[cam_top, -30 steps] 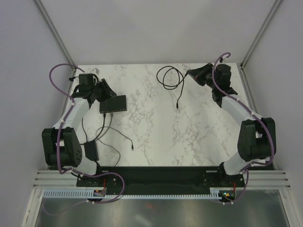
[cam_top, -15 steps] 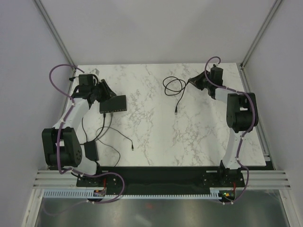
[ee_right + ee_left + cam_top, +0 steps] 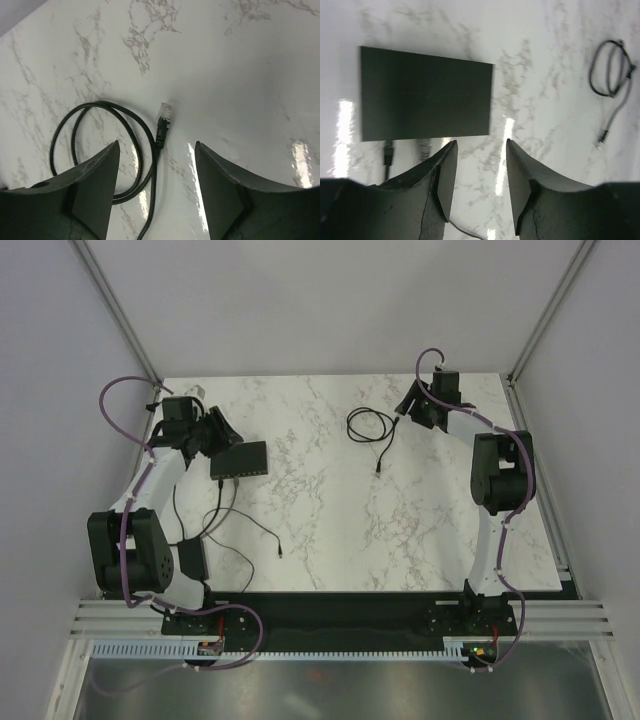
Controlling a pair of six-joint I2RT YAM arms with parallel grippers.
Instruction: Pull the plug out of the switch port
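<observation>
I am holding my right pincer wide over the loose plug, left pincer open beside the switch.

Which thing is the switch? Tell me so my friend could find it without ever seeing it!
Start at the white marble table and look to its left side, right by the left gripper. The switch is the flat black rectangle lying there. It is bigger than the black brick near the arm bases, and two plugs stick in one long edge.
</observation>
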